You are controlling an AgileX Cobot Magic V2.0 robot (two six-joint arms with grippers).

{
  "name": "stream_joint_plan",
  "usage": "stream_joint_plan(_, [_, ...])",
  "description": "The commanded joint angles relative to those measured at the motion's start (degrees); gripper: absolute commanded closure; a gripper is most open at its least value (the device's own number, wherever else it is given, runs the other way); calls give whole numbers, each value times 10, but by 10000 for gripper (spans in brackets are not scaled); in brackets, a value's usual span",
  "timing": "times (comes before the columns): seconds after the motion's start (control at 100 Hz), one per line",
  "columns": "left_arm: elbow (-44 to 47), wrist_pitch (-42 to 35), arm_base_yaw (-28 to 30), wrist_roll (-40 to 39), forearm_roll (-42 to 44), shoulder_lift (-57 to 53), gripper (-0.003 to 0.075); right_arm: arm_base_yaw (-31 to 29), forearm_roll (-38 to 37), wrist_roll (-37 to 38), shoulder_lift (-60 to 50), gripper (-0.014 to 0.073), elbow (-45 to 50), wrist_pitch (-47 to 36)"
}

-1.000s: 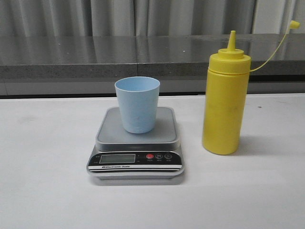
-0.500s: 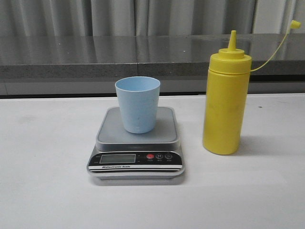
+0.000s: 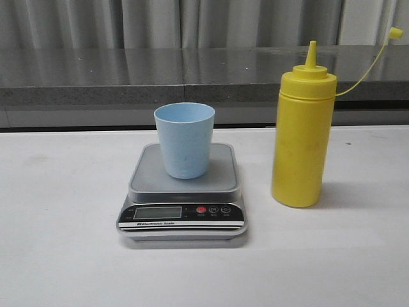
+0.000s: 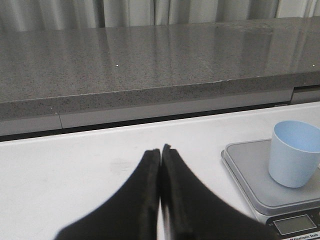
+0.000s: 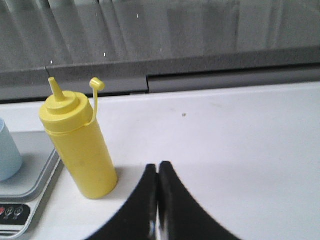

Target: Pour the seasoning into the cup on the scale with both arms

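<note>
The cup (image 3: pixel 185 140) stands upright in the middle of the scale (image 3: pixel 182 195), mouth open to the ceiling, which suits weighing whatever goes into it; the scale's panel with its red button (image 3: pixel 201 209) faces the robot, though the display reading is too small to make out. The seasoning (image 3: pixel 302 131) stands upright on the white desk (image 3: pixel 64 243) just beside the scale on the robot's right side, near but not touching it, its nozzle bare and the small cap (image 3: pixel 396 32) hanging off to the side on its tether, so the bottle looks ready to pour once lifted. Neither arm shows in the front view. In the wrist views the left end effector (image 4: pixel 160 152) has its fingers pressed together on nothing, hovering over bare desk to the left of the scale, and the right end effector (image 5: pixel 158 170) is likewise closed and empty, near the bottle on its right. Nothing appears poured yet; the likely first step is for the right arm to open and take the bottle
</note>
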Motion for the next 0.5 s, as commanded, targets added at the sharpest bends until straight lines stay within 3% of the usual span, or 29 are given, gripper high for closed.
stream_joint_plan(0.0, [-14,-48,3,-7,0,2,740,-3,9,1,75,662,-70,0])
stream_joint_plan(0.24, [-14,-48,3,-7,0,2,740,-3,108,1,185,662,-107,-63])
stream_joint_plan(0.49, [-14,-48,3,-7,0,2,740,41,109,-69,228,655,-103,-70])
